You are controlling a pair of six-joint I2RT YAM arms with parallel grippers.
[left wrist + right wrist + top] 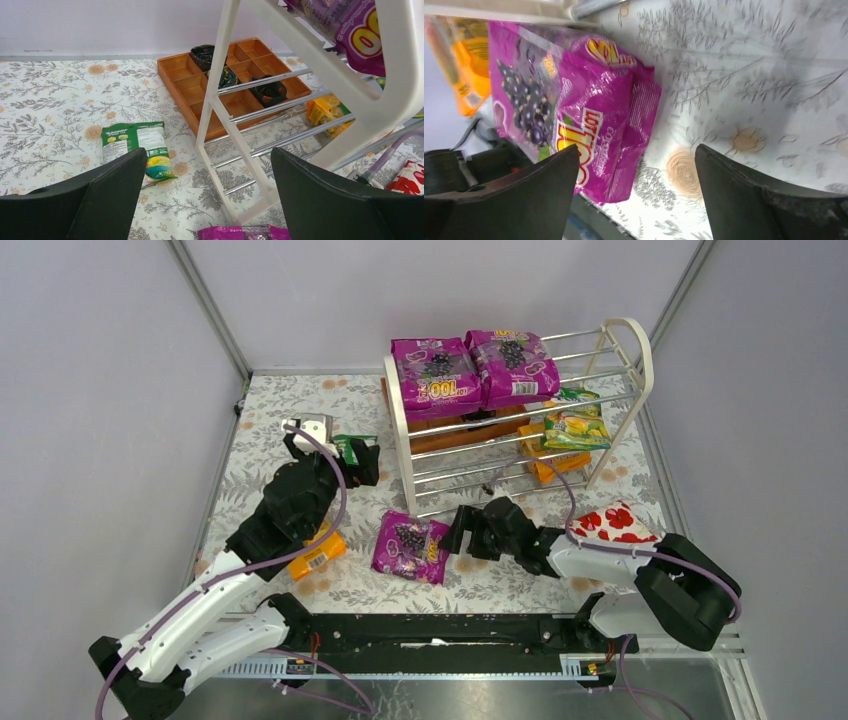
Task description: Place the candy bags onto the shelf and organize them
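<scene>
Magenta glossy plastic printed with dark grapes marks the candy bag (410,547) that is judged to be next. In the top view it lies flat on the floral tablecloth (260,410), just ahead of the fingertips of the right gripper (458,530). The jaws are spread wide and nothing is held between them. Beyond the gripper stands the white-framed shelf of thin chrome rods (400,430). Two matching magenta bags (435,375) are already laid on its top tier. The left gripper (362,462) is also spread wide and empty, poised over a green-and-white flat pouch (346,447).

In the left wrist view that pouch is seen ahead of the left-hand finger (95,200). The shelf's end frame rises straight ahead, in the gap between the fingers. Care is advised there so that the frame is not struck.

In the right wrist view the magenta bag is offset toward the left-hand pad (514,200). Its crimped edge lies near the middle of the gap, and only bare cloth is found before the right-hand pad (769,200). A small shift toward the bag is therefore suggested, so that the puffed edge is straddled before the jaws are closed. The film looks slippery, so a deep bite is preferred to a pinch on the seam. Once gripped, the bag is best raised clear of the lower rods before it is carried to the top tier.
</scene>
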